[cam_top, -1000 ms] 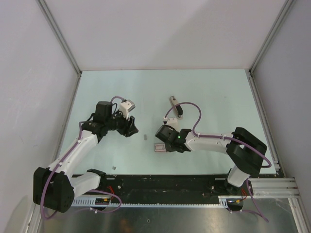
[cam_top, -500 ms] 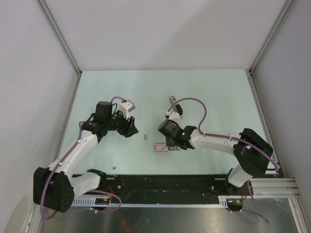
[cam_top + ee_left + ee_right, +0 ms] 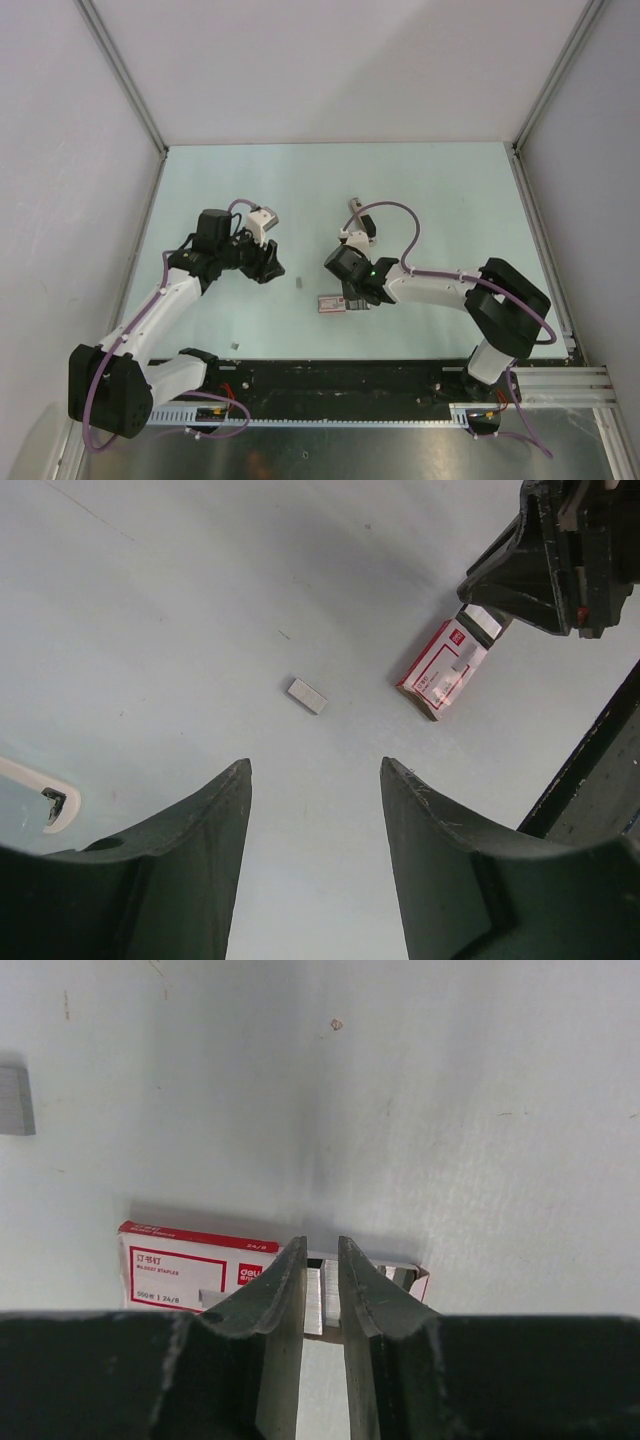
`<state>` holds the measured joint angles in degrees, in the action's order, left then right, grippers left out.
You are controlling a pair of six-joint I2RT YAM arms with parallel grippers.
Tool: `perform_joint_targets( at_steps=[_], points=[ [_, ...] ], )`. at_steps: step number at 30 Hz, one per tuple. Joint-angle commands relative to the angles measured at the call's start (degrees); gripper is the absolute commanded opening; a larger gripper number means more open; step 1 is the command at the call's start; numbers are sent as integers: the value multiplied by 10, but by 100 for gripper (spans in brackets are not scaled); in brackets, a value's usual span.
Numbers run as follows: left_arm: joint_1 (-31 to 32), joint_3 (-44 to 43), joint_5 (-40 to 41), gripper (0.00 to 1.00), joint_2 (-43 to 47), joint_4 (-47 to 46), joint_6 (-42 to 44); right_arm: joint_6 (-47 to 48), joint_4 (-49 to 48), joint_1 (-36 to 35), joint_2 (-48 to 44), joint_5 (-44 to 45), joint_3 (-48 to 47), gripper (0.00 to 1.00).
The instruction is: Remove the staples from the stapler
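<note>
Box [image 3: 190, 1265] of red and white lies on the worktop [image 3: 450, 200], my right jaws nearly together astride the staples [image 3: 315, 1305] at its open end; whether they pinch, I cannot tell. Left of the box lies a loose strip [image 3: 307, 695], my left jaws spread further left. Beyond the box, the stapler [image 3: 367, 229]

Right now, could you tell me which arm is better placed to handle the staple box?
Right: the right end effector sits at the staple box's open end, fingers narrowly apart. The left end effector hangs open, apart from the box.
</note>
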<state>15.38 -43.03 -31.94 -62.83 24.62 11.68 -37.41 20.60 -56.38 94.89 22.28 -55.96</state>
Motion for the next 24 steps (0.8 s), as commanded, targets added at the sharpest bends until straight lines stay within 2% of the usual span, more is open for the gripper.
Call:
perform_joint_targets(
  at_steps=[1,24],
  points=[
    [2,-11,-24,59,11,1,38,8,-13,3,9,23,-22,23],
    [2,-12,-22,59,8,2,39,-5,27,-17,9,41,-22,16]
  ],
)
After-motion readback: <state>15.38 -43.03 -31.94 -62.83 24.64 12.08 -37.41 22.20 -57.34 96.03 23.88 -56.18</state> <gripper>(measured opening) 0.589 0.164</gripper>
